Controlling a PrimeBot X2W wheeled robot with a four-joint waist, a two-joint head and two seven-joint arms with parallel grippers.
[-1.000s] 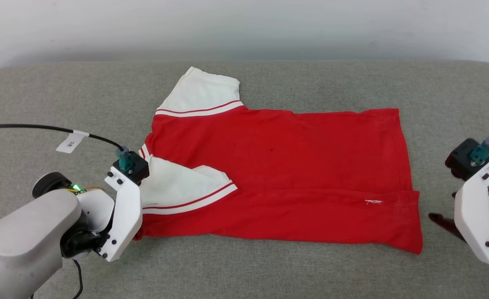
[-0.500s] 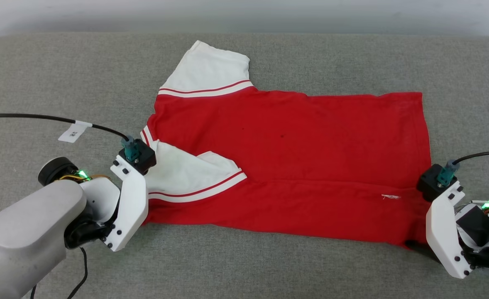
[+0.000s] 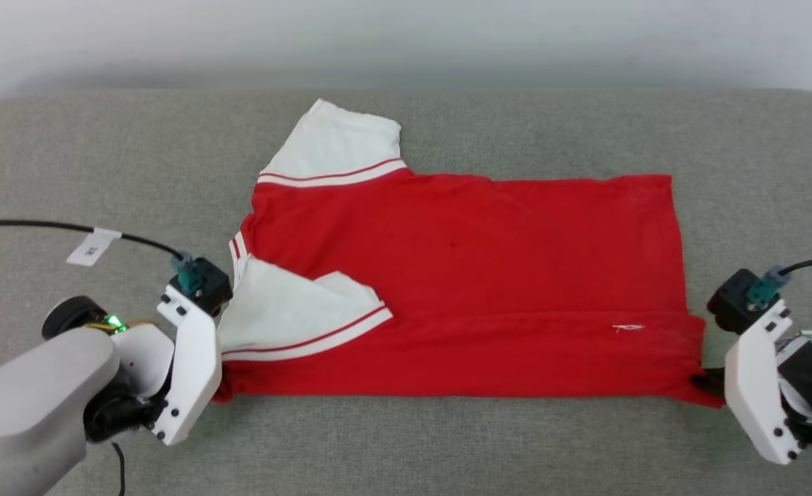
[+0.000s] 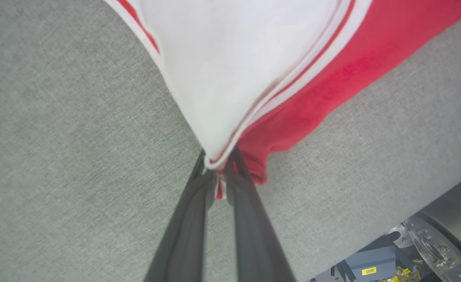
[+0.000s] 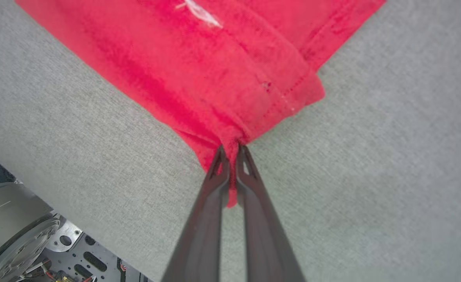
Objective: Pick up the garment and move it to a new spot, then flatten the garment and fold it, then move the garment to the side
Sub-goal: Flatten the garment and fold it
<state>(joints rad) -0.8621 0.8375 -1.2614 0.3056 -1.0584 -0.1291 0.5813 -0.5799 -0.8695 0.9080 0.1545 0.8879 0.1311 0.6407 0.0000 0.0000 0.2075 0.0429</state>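
Observation:
The garment (image 3: 461, 275), a red T-shirt with white sleeves, lies spread sideways on the grey cushion, its near long edge folded over and one white sleeve (image 3: 289, 317) lying on the red. My left gripper (image 4: 218, 166) is shut on the garment (image 4: 254, 70) at its near left corner, pinching white sleeve and red fabric. In the head view the white wrist bracket (image 3: 189, 358) hides those fingers. At the near right hem corner my right gripper (image 5: 233, 152) is shut on the garment (image 5: 215, 70), the red cloth bunched between its fingers. Its dark fingers (image 3: 708, 379) touch that corner.
The grey cushion (image 3: 406, 448) reaches to a pale wall at the back, with bare fabric in front of and behind the shirt. A black cable with a white tag (image 3: 89, 246) trails left of my left wrist. The robot's base (image 5: 15, 235) shows below the cushion's front edge.
My right gripper has come in from the right to the near hem corner and shut on it. The left gripper has kept its hold. The head camera has shifted.

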